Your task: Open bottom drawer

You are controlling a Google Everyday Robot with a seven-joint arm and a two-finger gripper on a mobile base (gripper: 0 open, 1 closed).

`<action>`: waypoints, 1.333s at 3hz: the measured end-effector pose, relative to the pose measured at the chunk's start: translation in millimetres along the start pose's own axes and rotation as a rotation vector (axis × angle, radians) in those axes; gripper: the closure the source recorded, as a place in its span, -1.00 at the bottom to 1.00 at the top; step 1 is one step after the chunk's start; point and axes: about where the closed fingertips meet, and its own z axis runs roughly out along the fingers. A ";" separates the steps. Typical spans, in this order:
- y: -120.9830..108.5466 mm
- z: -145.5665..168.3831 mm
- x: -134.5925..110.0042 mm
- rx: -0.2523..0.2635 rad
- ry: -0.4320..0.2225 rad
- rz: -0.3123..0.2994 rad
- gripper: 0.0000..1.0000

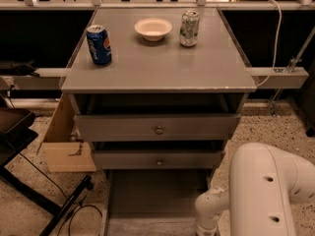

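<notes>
Grey three-drawer cabinet under a flat grey counter [157, 75]. On the counter: blue Pepsi can [99, 44], upright, near the left edge; white bowl [153, 28], rear centre; silver-green drink can [189, 28], upright, just right of the bowl and apart from it. Top drawer front [118, 128]: widest of those seen, small round metal knob at centre, dark gap above. Middle drawer front [123, 160]: narrower, own small knob, just below the top one. Bottom drawer [157, 195]: lowest of the three, directly under the middle front, standing well out toward the camera, grey floor and both side walls seen from above; front panel and knob lost at the lower edge. White robot arm [270, 191]: bulky link at lower right beside the cabinet, slimmer wrist joint [211, 208] against the bottom drawer's right wall, running off the lower edge. Hand: out of view, below that edge past the wrist joint; open or closed cannot be told. Cardboard box [61, 141]: on the speckled floor, left of the cabinet. Black stand legs [49, 195]: lower left, in front of the box.
</notes>
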 end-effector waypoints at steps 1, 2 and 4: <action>0.0 0.0 0.0 0.000 0.000 0.000 -1.00; 0.0 -0.1 0.0 0.000 0.000 0.000 -1.00; 16.5 -83.8 -20.7 0.138 0.035 -0.054 -1.00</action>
